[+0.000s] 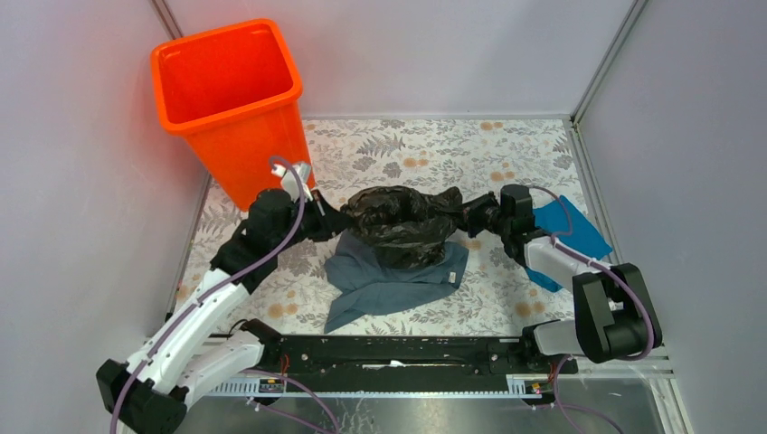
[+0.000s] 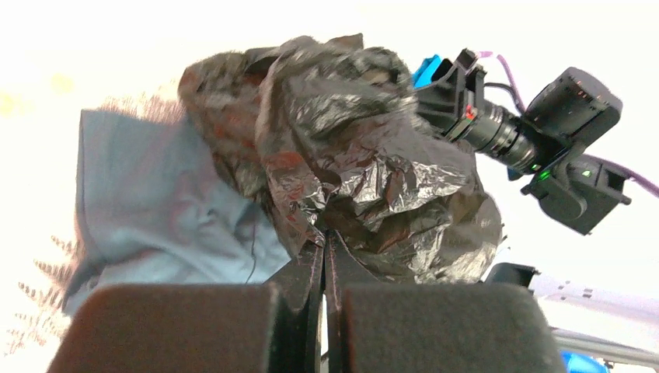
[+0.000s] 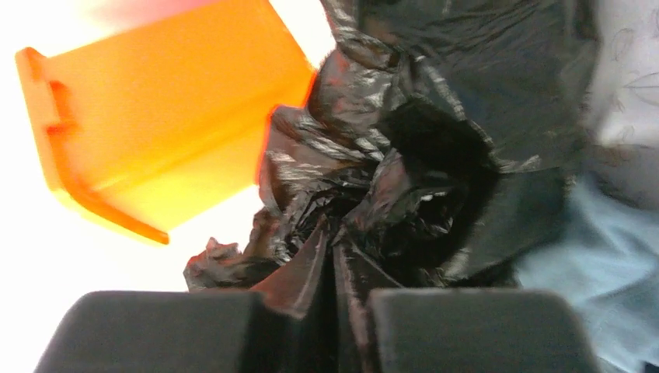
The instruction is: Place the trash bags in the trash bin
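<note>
The black trash bag (image 1: pixel 404 221) is held up, crumpled and glossy, between my two grippers above a grey cloth in the middle of the table. My left gripper (image 1: pixel 339 222) is shut on the bag's left edge; the left wrist view shows the jaws closed with film pinched at their tips (image 2: pixel 325 233). My right gripper (image 1: pixel 461 220) is shut on the bag's right edge, its jaws closed on crinkled film (image 3: pixel 332 237). The orange trash bin (image 1: pixel 231 99) stands upright at the back left, behind my left arm. It also shows in the right wrist view (image 3: pixel 163 124).
A grey cloth (image 1: pixel 389 280) lies spread under the bag. A blue folded cloth (image 1: pixel 570 231) lies at the right beside my right arm. Grey walls close in the left, back and right sides. The table has a leaf-patterned cover (image 1: pixel 434 154).
</note>
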Controlling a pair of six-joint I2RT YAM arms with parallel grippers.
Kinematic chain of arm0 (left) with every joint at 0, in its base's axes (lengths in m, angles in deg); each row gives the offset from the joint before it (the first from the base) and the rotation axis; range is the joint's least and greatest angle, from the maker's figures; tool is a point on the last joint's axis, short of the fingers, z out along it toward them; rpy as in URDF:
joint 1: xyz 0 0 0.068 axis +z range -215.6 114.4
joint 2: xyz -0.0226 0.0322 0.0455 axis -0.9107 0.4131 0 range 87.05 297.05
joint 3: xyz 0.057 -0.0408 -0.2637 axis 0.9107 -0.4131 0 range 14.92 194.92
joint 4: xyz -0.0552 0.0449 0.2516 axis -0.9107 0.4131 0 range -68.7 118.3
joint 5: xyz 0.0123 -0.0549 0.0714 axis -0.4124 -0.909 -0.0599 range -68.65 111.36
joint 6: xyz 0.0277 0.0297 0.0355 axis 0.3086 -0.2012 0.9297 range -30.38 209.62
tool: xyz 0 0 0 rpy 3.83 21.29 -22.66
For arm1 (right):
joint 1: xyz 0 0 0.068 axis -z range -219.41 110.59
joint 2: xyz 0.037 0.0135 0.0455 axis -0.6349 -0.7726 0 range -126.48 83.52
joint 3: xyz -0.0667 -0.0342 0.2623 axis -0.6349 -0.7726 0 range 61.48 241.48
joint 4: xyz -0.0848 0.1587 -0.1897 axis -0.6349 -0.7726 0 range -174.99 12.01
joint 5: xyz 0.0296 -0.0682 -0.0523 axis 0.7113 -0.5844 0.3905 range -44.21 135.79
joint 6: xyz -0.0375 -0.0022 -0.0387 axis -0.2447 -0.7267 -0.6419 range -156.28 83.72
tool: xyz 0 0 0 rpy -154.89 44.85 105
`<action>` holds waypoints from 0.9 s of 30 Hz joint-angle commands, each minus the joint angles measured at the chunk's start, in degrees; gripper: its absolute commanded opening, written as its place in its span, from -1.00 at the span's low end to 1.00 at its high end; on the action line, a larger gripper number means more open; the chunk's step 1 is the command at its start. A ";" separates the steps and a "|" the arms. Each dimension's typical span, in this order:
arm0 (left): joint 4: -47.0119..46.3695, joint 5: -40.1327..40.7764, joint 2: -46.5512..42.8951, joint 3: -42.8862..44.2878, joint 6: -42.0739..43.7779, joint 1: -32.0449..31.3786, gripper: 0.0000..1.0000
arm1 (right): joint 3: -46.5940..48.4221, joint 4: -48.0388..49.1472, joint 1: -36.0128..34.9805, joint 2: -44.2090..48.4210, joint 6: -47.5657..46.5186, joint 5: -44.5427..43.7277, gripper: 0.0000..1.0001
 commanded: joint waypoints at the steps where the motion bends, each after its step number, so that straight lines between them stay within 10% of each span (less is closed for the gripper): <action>1: -7.83 -0.47 6.69 9.32 2.88 -0.08 -1.00 | 7.80 2.26 1.99 -1.17 -2.49 -3.53 -1.00; 8: -12.60 11.57 34.10 33.50 8.08 -0.06 -1.00 | 32.74 -11.13 15.44 -10.00 -29.80 -10.24 -1.00; 17: -2.62 9.17 70.11 98.08 17.28 1.50 -1.00 | 86.78 -39.17 18.92 -24.03 -56.83 -8.04 -1.00; 23: -33.85 5.94 52.35 67.79 19.15 1.42 -1.00 | 79.68 -17.67 18.92 -10.46 -57.92 0.09 -1.00; 27: -33.51 11.74 47.74 50.90 18.92 1.50 -1.00 | 63.04 -4.71 18.92 -2.42 -58.68 1.30 -1.00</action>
